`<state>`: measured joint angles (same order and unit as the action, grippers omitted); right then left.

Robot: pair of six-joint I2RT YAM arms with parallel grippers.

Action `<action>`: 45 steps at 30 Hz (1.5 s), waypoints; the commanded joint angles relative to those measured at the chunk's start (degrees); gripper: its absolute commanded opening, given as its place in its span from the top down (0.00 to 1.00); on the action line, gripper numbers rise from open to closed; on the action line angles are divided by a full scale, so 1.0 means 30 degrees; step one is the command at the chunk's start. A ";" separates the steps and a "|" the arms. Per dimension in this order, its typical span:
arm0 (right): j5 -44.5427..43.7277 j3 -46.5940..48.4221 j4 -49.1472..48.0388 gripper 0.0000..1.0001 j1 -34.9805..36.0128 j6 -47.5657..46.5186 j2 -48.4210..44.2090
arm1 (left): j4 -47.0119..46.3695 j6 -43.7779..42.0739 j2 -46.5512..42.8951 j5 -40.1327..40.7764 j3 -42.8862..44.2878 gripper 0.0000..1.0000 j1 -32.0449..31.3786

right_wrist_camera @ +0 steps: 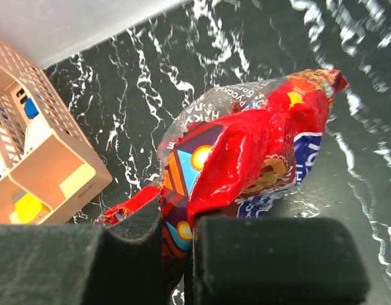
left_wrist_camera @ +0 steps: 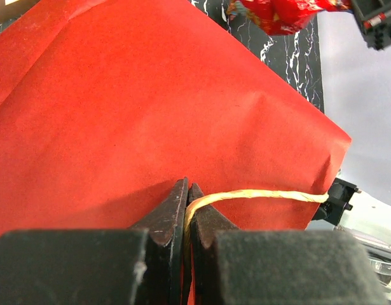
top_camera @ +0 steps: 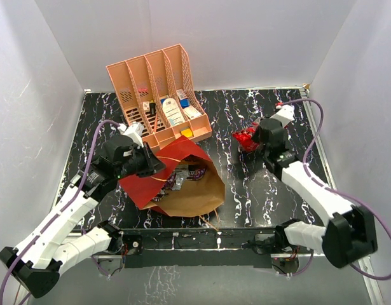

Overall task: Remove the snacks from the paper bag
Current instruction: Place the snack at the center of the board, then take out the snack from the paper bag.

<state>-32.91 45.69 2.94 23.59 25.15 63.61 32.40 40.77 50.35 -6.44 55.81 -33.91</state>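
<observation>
The paper bag [top_camera: 158, 175], red outside and brown inside, lies tilted on its side with its mouth toward the front right. Several snacks [top_camera: 182, 175] show inside the mouth. My left gripper [top_camera: 150, 162] is shut on the bag's tan cord handle [left_wrist_camera: 259, 194], against the red paper [left_wrist_camera: 150, 114]. My right gripper [top_camera: 255, 141] is shut on a shiny red snack bag [right_wrist_camera: 246, 159], held well above the table at the right. The same red snack bag [top_camera: 245, 138] shows beside the right wrist in the top view.
A salmon-pink slotted organizer [top_camera: 158, 95] with small boxes and cards stands at the back, just behind the bag; its corner [right_wrist_camera: 49, 171] shows in the right wrist view. The black marbled table [top_camera: 259, 184] ends at white walls on three sides.
</observation>
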 commanded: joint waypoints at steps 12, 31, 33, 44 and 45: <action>0.9585 -0.3782 -0.0195 0.92 -0.8407 0.7372 -0.0672 | -0.0589 0.0138 0.0225 -0.0671 -0.0006 1.00 0.0083; 0.8772 -0.4730 0.6002 0.23 -0.9042 0.6625 -0.3393 | -0.0704 -0.0019 -0.0288 -0.1025 -0.0352 1.00 0.0083; 0.8747 -0.3711 0.6613 0.19 -0.9026 0.6293 -0.3391 | -0.0640 -0.0019 -0.0368 -0.0988 -0.0350 1.00 0.0083; 1.2000 -0.5242 0.4883 0.04 -0.9037 0.7418 -0.3120 | -0.0897 0.0118 -0.0428 -0.1270 -0.0452 1.00 0.0068; 1.2266 -0.5592 0.4114 0.05 -0.9037 0.7549 -0.3040 | -0.0906 0.0119 -0.0386 -0.1303 -0.0438 1.00 0.0081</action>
<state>-0.34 32.38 21.76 -3.44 45.63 54.41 30.00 41.15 50.15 -9.65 54.98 -33.91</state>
